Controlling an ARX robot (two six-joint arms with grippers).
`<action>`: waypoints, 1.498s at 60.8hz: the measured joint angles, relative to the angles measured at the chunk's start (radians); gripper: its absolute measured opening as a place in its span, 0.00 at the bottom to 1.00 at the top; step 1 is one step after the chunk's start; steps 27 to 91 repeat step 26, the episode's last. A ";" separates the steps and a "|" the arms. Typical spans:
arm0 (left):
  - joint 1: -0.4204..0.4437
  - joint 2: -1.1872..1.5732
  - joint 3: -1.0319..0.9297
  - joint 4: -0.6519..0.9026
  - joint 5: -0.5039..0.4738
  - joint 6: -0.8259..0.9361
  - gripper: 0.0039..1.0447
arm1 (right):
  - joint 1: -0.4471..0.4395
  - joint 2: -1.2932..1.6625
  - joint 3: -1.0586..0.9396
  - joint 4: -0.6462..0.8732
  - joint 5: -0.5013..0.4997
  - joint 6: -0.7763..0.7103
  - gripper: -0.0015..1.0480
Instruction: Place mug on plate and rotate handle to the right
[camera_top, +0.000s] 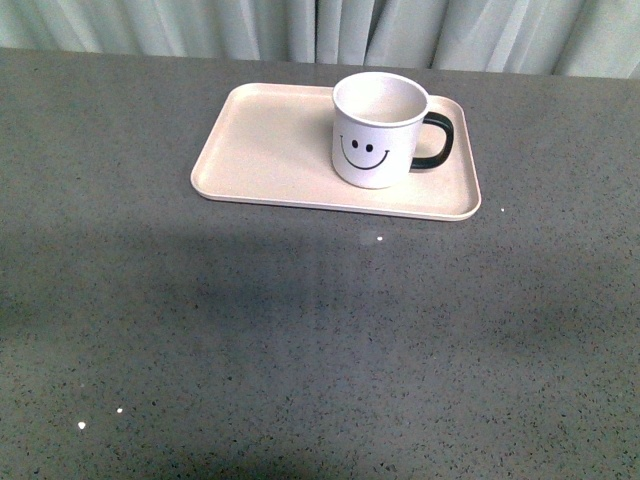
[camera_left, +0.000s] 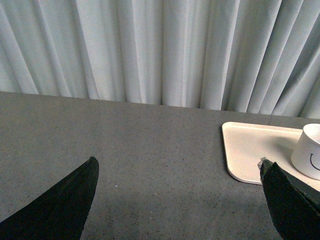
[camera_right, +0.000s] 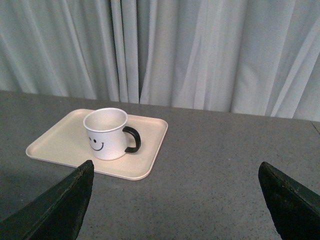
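The white mug (camera_top: 377, 130) with a black smiley face stands upright on the right half of the pale pinkish-beige plate (camera_top: 262, 150). Its black handle (camera_top: 438, 141) points to the right in the front view. Neither arm shows in the front view. In the left wrist view the plate (camera_left: 250, 150) and part of the mug (camera_left: 309, 151) lie off to one side, and my left gripper (camera_left: 179, 167) is open over bare table. My right gripper (camera_right: 176, 171) is open too, back from the plate (camera_right: 60, 140) and the mug (camera_right: 106, 133), whose handle (camera_right: 133, 139) faces the gripper's side.
The plate rests on a grey speckled tabletop (camera_top: 320, 340) whose far edge meets a pale pleated curtain (camera_top: 330, 30). A few small white specks (camera_top: 380, 238) dot the table in front of the plate.
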 joint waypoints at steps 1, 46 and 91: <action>0.000 0.000 0.000 0.000 0.000 0.000 0.91 | 0.000 0.000 0.000 0.000 0.000 0.000 0.91; 0.000 0.000 0.000 0.000 0.000 0.000 0.91 | 0.000 0.000 0.000 0.000 0.000 0.000 0.91; 0.000 0.000 0.000 0.000 0.000 0.000 0.91 | 0.000 0.000 0.000 0.000 0.000 0.000 0.91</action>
